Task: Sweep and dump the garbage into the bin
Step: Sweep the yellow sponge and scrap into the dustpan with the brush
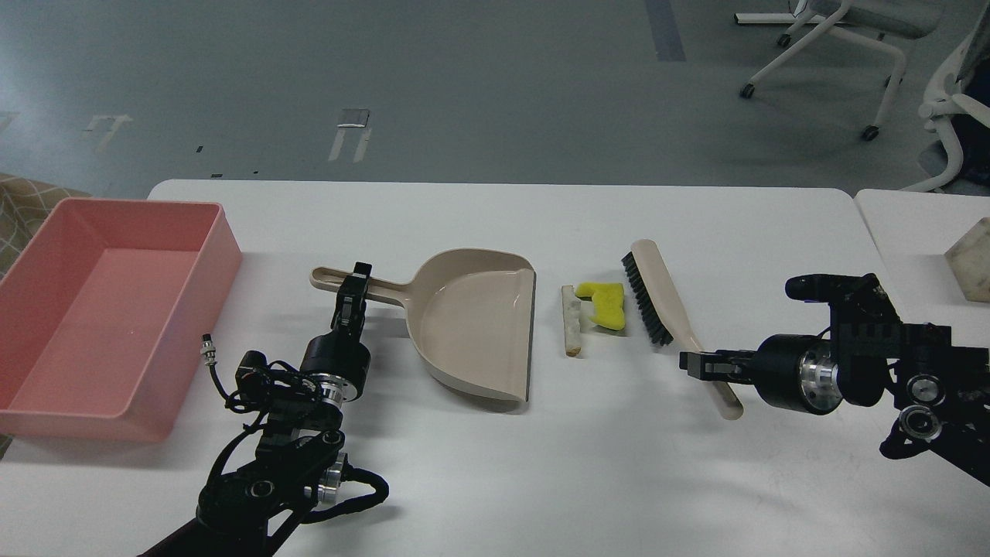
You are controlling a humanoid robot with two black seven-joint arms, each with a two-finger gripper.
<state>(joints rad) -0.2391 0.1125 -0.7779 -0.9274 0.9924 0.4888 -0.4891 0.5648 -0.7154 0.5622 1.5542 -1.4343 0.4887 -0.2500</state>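
My left gripper (356, 285) is shut on the handle of a beige dustpan (479, 321), whose open lip faces right, close to the garbage. The garbage is a pale stick (571, 319) and a yellow sponge piece (605, 303), lying between pan and brush. My right gripper (698, 363) is shut on the handle of a beige hand brush (657, 298); its black bristles face left and sit right next to the yellow piece. A pink bin (100, 309) stands at the table's left end.
The white table (541, 464) has bare surface in front of the tools. A second table with a beige block (971, 271) is at the right. Office chairs (843, 39) stand on the floor behind.
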